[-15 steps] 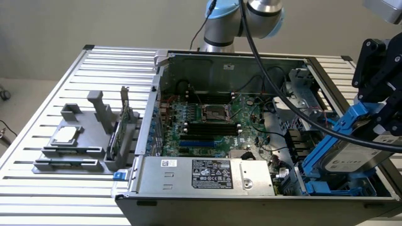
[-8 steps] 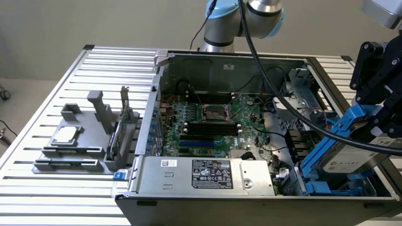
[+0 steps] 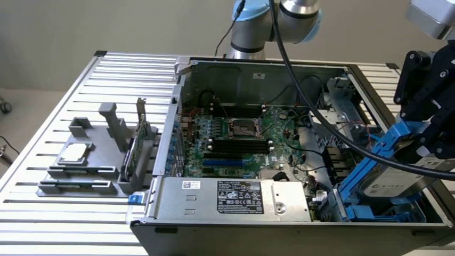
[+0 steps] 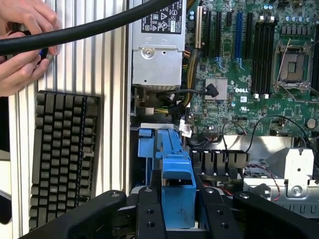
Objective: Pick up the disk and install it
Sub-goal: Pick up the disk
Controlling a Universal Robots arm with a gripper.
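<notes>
The disk (image 3: 395, 182), a silver-grey drive with a white label in a bright blue carrier, hangs tilted over the front corner of the open computer case (image 3: 176, 114) on the exterior view's right. My gripper (image 3: 421, 140) is shut on the upper end of it. In the wrist view the blue carrier (image 4: 178, 191) sits clamped between the two black fingers (image 4: 149, 215) of my gripper (image 4: 178, 211). Just below the disk lies the blue drive bay bracket (image 3: 371, 214), also seen as blue plastic (image 4: 151, 135) inside the case.
The motherboard (image 3: 238, 138) and grey power supply (image 3: 235, 197) fill the case. A grey fixture (image 3: 85, 165) on the exterior view's left holds a small square chip (image 3: 74, 153). Outside the case lie a keyboard (image 4: 62, 154) and a person's hands (image 4: 22, 50). A black cable (image 4: 99, 27) crosses the wrist view.
</notes>
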